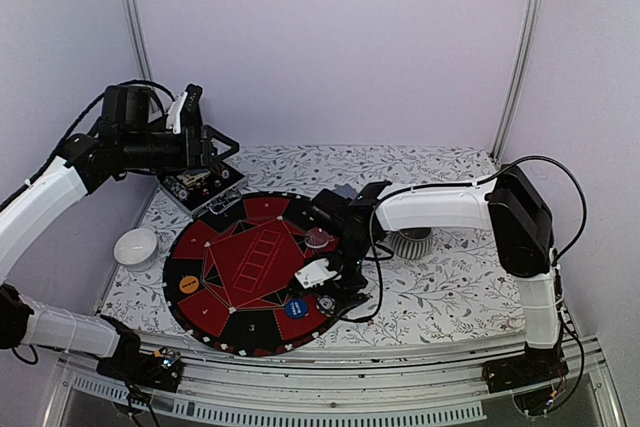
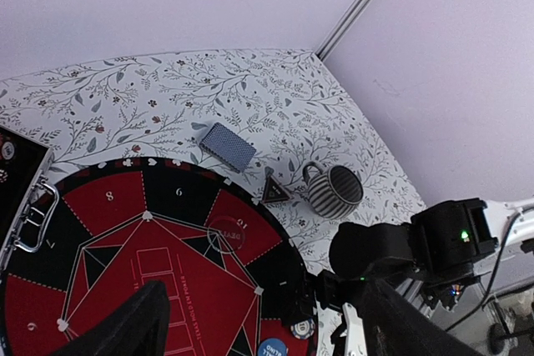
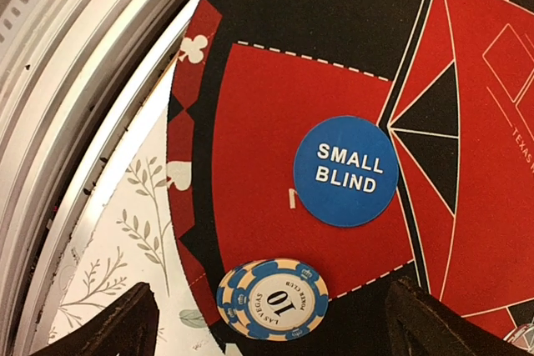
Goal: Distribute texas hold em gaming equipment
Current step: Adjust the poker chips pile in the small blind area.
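Pale lilac walls (image 1: 330,37) w/ silver corner posts (image 1: 522,47); floral-print tabletop (image 1: 450,292), soft even light.

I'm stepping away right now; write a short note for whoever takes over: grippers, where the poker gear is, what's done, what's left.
Left gripper: open, empty, raised beside the black case.
Right gripper: open, low over a small pile of chips just inside the near edge of the mat, not gripping it.
Done: blue disc, orange disc and clear disc lie on the mat.
Card deck: stacked on the tablecloth beyond the mat, undealt.
Left: probably deal the cards and place more chips.
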### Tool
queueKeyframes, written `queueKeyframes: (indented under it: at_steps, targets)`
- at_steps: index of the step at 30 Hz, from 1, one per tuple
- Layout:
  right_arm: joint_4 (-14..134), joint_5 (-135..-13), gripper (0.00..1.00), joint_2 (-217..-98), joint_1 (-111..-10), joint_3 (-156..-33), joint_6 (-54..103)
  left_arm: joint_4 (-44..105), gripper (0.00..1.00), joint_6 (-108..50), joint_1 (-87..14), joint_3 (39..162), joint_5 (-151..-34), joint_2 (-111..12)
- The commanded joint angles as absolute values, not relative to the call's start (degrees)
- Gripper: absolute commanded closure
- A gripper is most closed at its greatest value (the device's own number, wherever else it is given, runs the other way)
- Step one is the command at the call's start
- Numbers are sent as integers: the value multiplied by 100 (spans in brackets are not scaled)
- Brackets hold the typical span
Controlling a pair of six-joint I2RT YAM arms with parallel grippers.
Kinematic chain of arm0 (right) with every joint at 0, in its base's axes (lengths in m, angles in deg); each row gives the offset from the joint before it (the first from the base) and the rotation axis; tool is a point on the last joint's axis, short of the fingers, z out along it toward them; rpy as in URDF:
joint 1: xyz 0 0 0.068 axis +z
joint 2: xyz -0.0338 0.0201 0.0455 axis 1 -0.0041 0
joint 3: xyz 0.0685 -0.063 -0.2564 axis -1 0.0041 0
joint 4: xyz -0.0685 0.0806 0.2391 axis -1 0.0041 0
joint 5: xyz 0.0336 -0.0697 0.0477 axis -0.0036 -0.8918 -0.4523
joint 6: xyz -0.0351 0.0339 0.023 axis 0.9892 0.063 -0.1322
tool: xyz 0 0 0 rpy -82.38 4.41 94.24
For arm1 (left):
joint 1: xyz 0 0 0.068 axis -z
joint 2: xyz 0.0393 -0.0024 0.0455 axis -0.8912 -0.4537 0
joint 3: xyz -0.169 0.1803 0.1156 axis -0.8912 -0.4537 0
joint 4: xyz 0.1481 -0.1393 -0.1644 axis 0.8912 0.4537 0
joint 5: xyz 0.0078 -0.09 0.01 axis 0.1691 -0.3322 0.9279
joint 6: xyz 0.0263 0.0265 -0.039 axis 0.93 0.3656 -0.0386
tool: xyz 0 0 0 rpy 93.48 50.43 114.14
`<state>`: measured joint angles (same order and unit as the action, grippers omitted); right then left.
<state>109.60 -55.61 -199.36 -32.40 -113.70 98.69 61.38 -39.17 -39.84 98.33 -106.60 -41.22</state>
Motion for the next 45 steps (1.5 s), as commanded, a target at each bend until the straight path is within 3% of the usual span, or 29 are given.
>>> queueKeyframes:
  at_steps: [1, 7, 17, 22, 27, 32, 36, 39, 41, 45]
  targets:
    - [10509, -5699, 6, -20005, -3206, -11181, 9885, 6207, 18, -3831, -4053, 9840, -10754, -4178]
    - [10476, -5803, 12, -20064, -3179, -11196, 9952, 6215, 18, -3818, -4061, 9833, -10787, -4162]
    - [10454, -5872, 12, -19967, -3091, -10826, 9950, 6215, 18, -3794, -4066, 9823, -10796, -4159]
    - [10381, -5952, 30, -20067, -3088, -10923, 9906, 6216, 18, -3804, -4073, 9832, -10812, -4175]
    - [10360, -6029, 37, -20038, -3090, -10875, 9877, 6265, 18, -3771, -4078, 9832, -10757, -4122]
    - [10323, -6194, 56, -19978, -3090, -10785, 9806, 6286, 18, -3761, -4104, 9834, -10762, -4113]
    - [10204, -6244, 63, -19851, -3093, -10665, 9795, 6286, 18, -3750, -4113, 9832, -10759, -4099]
    - [10173, -6262, 61, -19816, -3088, -10642, 9779, 6286, 18, -3752, -4113, 9824, -10753, -4099]
    - [10157, -6271, 54, -19803, -3089, -10634, 9771, 6286, 18, -3743, -4122, 9818, -10748, -4095]
    - [10135, -6286, 23, -19760, -3086, -10622, 9744, 6286, 18, -3743, -4119, 9776, -10704, -4112]
